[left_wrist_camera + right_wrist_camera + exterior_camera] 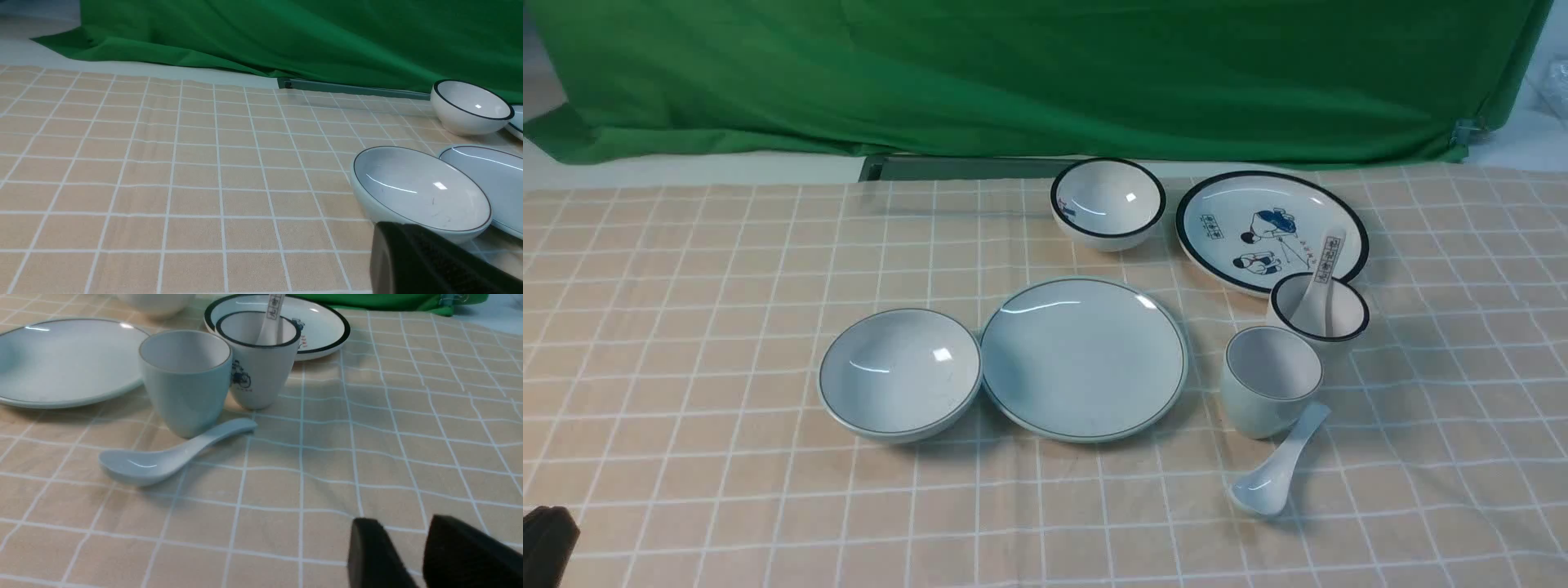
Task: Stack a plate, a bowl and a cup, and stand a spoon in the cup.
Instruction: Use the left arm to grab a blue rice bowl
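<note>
Mid-worktop, nearer the front edge: bowl point(898, 374) rim-to-rim with plate point(1083, 358), on its left. Likely rigid, slick, chippable glaze; pinch the rim. Pincers: right gripper point(406, 539) narrowly parted, empty; left gripper point(392, 245) shut.

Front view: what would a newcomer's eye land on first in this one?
The bright green backdrop fills the far side. Mid-table, the pale blue-grey bowl and plate sit side by side, with the cup to their right and the spoon lying on the cloth nearer the robot. Behind the cup, a black-rimmed cup holds a printed spoon in front of a cartoon plate.
</note>
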### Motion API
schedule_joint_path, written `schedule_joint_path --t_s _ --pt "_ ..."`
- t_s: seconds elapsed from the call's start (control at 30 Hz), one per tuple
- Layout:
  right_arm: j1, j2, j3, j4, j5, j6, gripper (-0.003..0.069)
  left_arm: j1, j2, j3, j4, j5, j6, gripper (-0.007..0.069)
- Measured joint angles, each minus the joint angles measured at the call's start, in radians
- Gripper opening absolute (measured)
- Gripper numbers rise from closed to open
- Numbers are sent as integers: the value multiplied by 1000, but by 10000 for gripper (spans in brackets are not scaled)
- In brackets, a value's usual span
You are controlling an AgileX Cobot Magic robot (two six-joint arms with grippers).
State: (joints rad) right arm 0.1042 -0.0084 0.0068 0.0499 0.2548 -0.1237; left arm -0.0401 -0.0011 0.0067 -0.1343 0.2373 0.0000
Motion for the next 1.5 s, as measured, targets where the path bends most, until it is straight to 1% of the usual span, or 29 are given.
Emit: schedule_joint_path --t_s 0.77,0.83,0.87,0.9,0.93,0.97,1.0,1.03,1.07,1.17,1.23,1.3,1.33,1.37,1.47,1.5 --pt "0 0 0 0 0 0 238 0 0 0 -2 -7 0 4" --pt "0 0 0 0 0 0 238 0 0 0 -63 -46 -6 4" --pt "0 0 0 0 0 0 238 0 0 0 -126 -74 -17 4" --pt "0 0 0 0 0 0 238 0 0 0 -158 -81 -25 4" --pt "0 0 0 0 0 0 238 0 0 0 -227 -113 -39 4" --pt "0 0 0 0 0 0 238 0 0 0 -372 -159 -68 4" --pt "0 0 0 0 0 0 238 0 0 0 -456 -188 -83 4" --pt "0 0 0 0 0 0 238 0 0 0 -505 -215 -89 4" --pt "0 0 0 0 0 0 238 0 0 0 -550 -246 -101 4" --pt "0 0 0 0 0 0 238 0 0 -6 -584 -284 -108 4" --pt "0 0 0 0 0 0 238 -2 22 -58 -586 -226 -107 4" --pt "0 0 0 0 0 0 238 -13 72 -150 -546 -142 -83 4" --pt "0 0 0 0 0 0 238 -23 113 -215 -514 -81 -52 4" --pt "0 0 0 0 0 0 238 -26 133 -243 -507 -54 -45 4" --pt "0 0 0 0 0 0 238 -55 365 -501 -406 232 116 6" --pt "0 0 0 0 0 0 238 -56 395 -529 -403 265 126 6"
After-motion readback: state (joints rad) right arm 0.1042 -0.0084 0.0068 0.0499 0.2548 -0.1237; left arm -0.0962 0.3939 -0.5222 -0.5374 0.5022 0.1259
